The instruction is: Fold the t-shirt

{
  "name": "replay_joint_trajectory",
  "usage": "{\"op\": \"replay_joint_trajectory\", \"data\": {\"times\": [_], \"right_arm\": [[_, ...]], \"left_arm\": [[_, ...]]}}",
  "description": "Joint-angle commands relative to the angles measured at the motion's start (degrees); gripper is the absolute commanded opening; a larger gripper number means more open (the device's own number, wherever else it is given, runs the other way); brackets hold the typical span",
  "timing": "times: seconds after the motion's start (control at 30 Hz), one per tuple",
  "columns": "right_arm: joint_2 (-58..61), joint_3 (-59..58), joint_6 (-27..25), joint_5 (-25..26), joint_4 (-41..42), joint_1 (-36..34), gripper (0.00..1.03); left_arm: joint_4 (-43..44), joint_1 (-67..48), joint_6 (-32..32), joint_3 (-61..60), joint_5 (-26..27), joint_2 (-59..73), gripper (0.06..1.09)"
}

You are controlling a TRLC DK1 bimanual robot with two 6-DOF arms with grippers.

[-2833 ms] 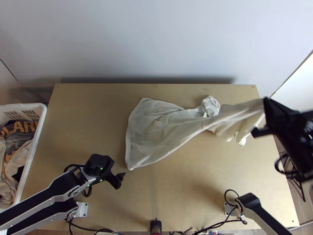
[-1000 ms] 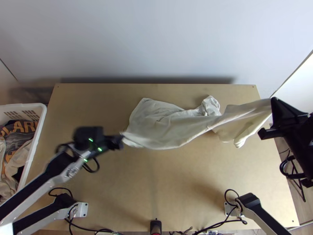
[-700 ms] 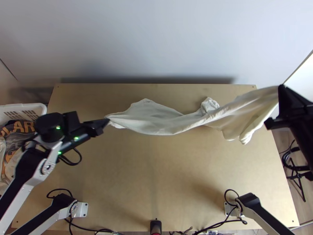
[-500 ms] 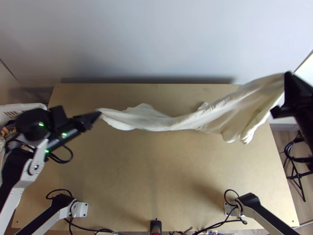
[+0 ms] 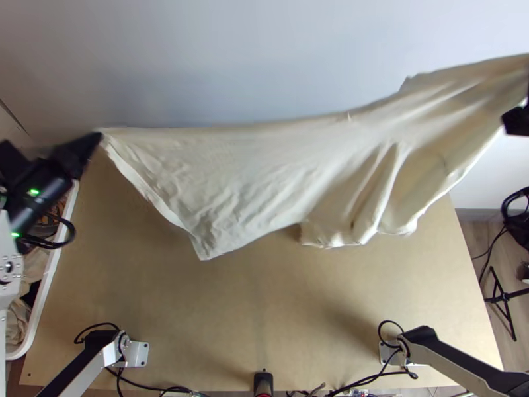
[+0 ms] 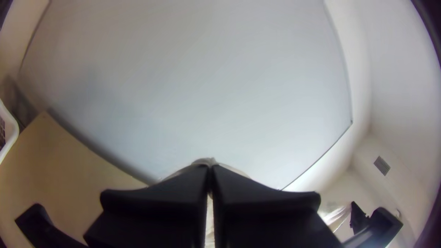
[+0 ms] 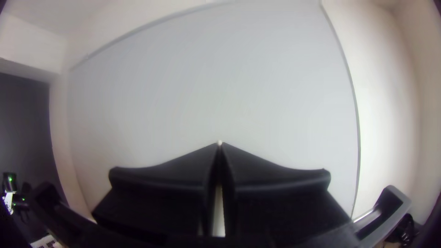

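Jaws: both of my pairs are closed on the t-shirt (image 5: 251, 175), pinching it at two separate spots.
T-shirt: off the table for the most part, pulled out between my grippers and unfolded; whether its lowest parts touch the wood, I cannot tell.
Top edge: fairly taut, climbing towards my right.
Lower edge: drops to a point on my left, then hangs in loose, deep folds on my right.
Left gripper (image 5: 96, 137): up past the table's far left corner, holding one end; in its wrist view I see pale cloth bunched right at the tips.
Right gripper (image 5: 518, 122): at the top view's right edge, holding the other end; its own view gives me a small pale bit at the tips.
Table (image 5: 264, 311): light wood, beneath the shirt.
Basket (image 5: 40, 324): white, at the table's left side, with clothes (image 5: 18, 321) inside, partly behind my left arm.
Wall (image 5: 251, 59): pale, beyond the table's far edge.
Stand (image 5: 504, 298): black, on the floor to the right.
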Motion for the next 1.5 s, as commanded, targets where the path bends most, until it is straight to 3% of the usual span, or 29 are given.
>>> {"op": "replay_joint_trajectory", "data": {"times": [0.0, 0.27, 0.63, 0.77, 1.03, 1.47], "right_arm": [[2.3, 7.5, 0.4, 1.0, 0.7, -0.1, 0.03], [5.5, 19.7, -2.4, 1.0, 1.4, 2.7, 0.03], [5.4, 19.8, -2.5, 0.9, 2.1, 6.3, 0.03], [3.8, 20.1, -2.8, 0.7, 1.8, 7.1, 0.03], [-2.2, 22.1, -5.0, -0.8, -2.4, 7.3, 0.03], [-10.6, 22.2, -4.0, -1.0, -15.3, 4.2, 0.03]], "left_arm": [[-1.1, 4.2, -2.5, 8.6, 0.3, 0.1, 0.09], [-0.8, 3.6, -4.4, 13.3, 1.7, -0.6, 0.09], [0.4, 1.4, -7.3, 16.0, 1.7, -0.1, 0.09], [0.1, 0.7, -7.1, 16.0, 5.7, -3.6, 0.09], [-3.6, 1.4, -5.9, 15.4, 7.4, -12.0, 0.09], [-10.3, 1.9, -1.0, 13.9, 5.9, -25.5, 0.09]]}}
